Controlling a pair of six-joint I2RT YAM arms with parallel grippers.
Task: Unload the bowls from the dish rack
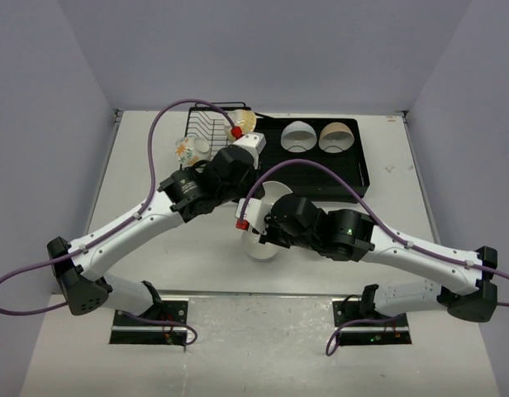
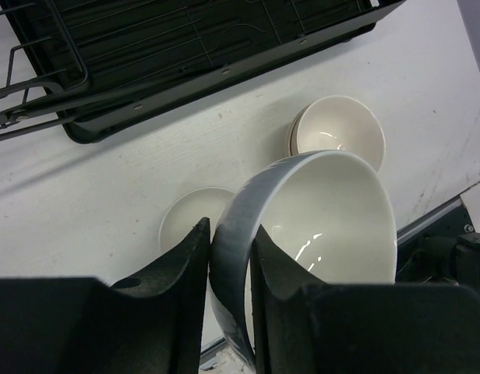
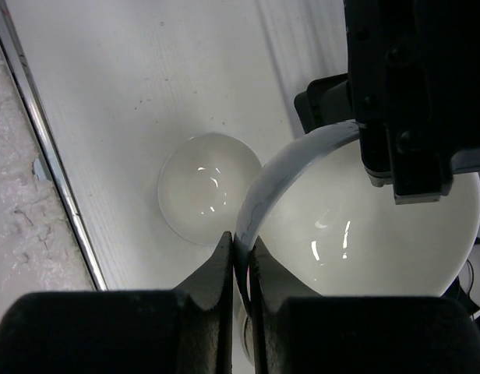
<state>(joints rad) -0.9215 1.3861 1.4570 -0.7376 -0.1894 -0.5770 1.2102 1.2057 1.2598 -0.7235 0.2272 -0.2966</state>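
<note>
White tabletop (image 1: 197,258) between lavender walls carries the black dish rack (image 1: 206,131) along its far edge, with its drain tray (image 1: 358,153) on the right side. A white bowl (image 1: 298,136) and a beige bowl (image 1: 337,136) lie tipped side by side in that tray. Over the middle of the tabletop both arms grip one glossy white bowl (image 2: 333,210) by its rim, with the left tool (image 2: 228,234) and the right tool (image 3: 240,243) each closed on it. Below it, a cream stack (image 2: 337,132) and a single bowl (image 2: 189,214) sit on the tabletop.
</note>
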